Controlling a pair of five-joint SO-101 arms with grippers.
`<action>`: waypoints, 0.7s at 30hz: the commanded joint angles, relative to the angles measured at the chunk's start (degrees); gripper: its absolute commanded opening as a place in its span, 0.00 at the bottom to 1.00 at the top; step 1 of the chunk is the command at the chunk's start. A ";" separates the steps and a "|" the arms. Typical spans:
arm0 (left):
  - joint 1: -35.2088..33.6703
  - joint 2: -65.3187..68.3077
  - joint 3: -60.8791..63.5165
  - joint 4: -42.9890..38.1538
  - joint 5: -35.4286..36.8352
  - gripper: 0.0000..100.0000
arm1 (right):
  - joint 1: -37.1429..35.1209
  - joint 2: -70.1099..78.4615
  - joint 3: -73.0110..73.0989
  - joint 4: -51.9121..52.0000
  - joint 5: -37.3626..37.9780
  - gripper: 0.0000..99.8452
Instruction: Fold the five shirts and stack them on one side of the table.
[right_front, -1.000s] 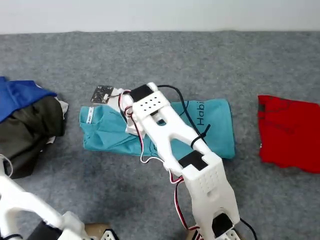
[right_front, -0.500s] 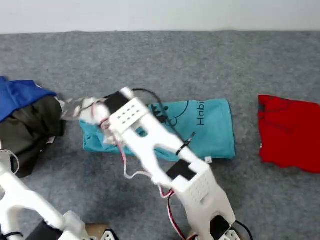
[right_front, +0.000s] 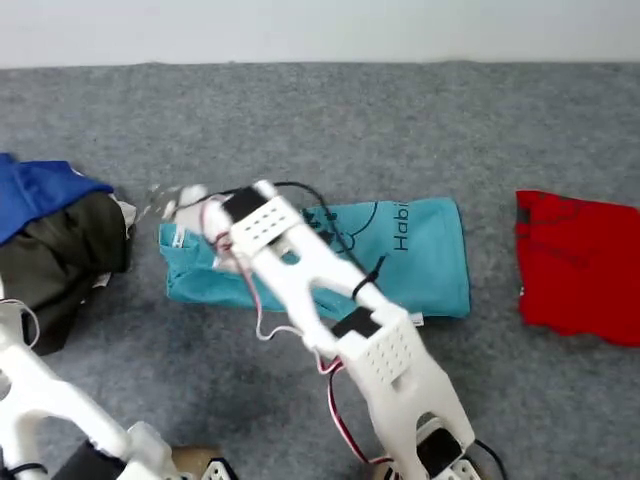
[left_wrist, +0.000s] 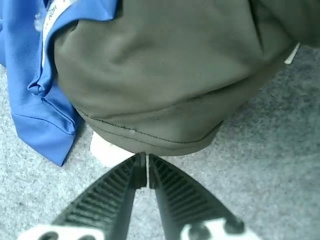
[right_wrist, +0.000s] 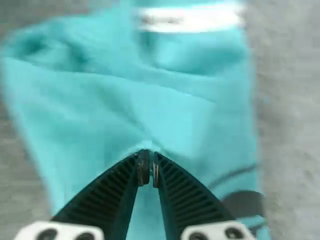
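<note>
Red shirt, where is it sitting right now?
In the high view the red shirt lies flat at the right edge, apart from the teal shirt to its left, grey table showing between them.

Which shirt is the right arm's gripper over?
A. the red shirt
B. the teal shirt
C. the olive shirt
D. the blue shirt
B: in the right wrist view the right gripper, fingers closed, sits directly over the teal shirt.
</note>
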 joint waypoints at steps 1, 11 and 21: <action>0.18 -2.20 -0.57 0.09 -0.35 0.02 | 2.86 -1.98 -3.25 -1.89 0.62 0.02; 0.44 -2.20 -0.57 0.09 -0.35 0.02 | -4.35 -6.20 -8.09 14.02 0.44 0.02; 0.35 -2.20 -0.57 0.09 -0.35 0.02 | -6.81 -8.84 -13.19 17.36 0.26 0.02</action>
